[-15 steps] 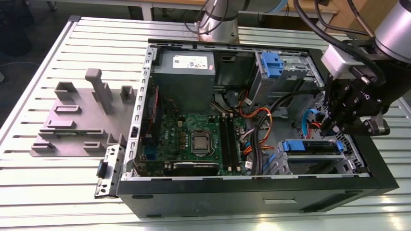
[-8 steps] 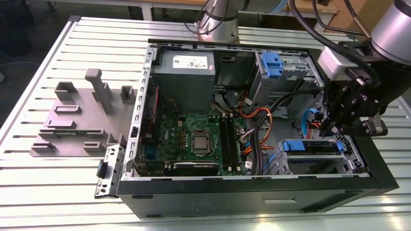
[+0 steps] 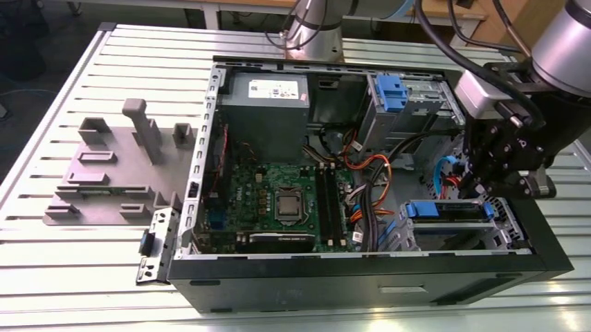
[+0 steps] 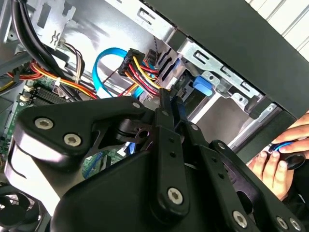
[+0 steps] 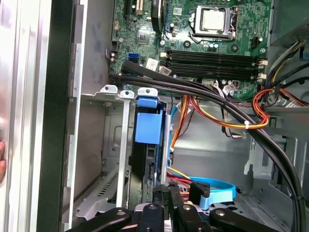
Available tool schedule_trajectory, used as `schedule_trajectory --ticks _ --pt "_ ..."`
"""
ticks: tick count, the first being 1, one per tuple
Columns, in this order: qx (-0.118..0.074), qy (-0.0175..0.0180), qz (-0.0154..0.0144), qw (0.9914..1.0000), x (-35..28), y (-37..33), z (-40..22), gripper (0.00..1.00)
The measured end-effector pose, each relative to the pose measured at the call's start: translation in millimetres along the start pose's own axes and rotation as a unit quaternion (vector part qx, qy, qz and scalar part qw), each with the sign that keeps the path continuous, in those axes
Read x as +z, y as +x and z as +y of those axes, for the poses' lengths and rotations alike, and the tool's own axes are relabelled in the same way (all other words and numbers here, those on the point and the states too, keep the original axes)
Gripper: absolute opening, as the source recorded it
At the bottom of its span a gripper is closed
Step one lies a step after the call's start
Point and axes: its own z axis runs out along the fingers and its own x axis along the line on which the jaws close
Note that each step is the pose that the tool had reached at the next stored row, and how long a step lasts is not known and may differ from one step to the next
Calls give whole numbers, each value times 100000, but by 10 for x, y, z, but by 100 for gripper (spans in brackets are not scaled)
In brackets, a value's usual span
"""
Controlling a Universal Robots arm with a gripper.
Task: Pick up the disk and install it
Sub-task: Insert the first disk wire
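The disk (image 3: 443,209) lies in the lower drive cage at the front corner of the open computer case (image 3: 369,273), its blue carrier frame showing. In the first wrist view the disk (image 5: 149,164) stands edge-on in the cage slot, with its blue tab (image 5: 148,123) at the far end. My gripper (image 3: 484,195) hangs over the cage's end at the exterior view's right. The black fingers (image 5: 155,193) sit close together on the disk's near end. In the second wrist view my gripper (image 4: 171,101) has a blue edge between its fingers.
A grey power-supply box (image 3: 266,104), motherboard (image 3: 277,200) and orange-red cable bundles (image 3: 369,166) fill the case. A blue cable (image 5: 212,186) loops beside the cage. Another blue carrier (image 3: 392,93) sits in the upper bay. A grey fixture (image 3: 111,173) lies on the table. A person's hand (image 4: 277,154) rests outside the case.
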Motion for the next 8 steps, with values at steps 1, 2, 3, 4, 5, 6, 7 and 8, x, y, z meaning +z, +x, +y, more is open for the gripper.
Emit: schedule_trajectory --ticks 1,2,3,4,5,6,7,8 --pt "0 2 4 100000 1 9 2 17" --pt "2 6 -2 100000 3 18 5 17" --pt "6 11 -2 100000 4 26 8 17" --pt "8 14 -1 100000 5 33 11 17" --pt "8 22 0 100000 6 39 13 17" --pt "9 27 -5 100000 7 43 14 17" --pt "7 30 -8 100000 7 43 15 17" --pt "8 29 -7 100000 7 43 15 17"
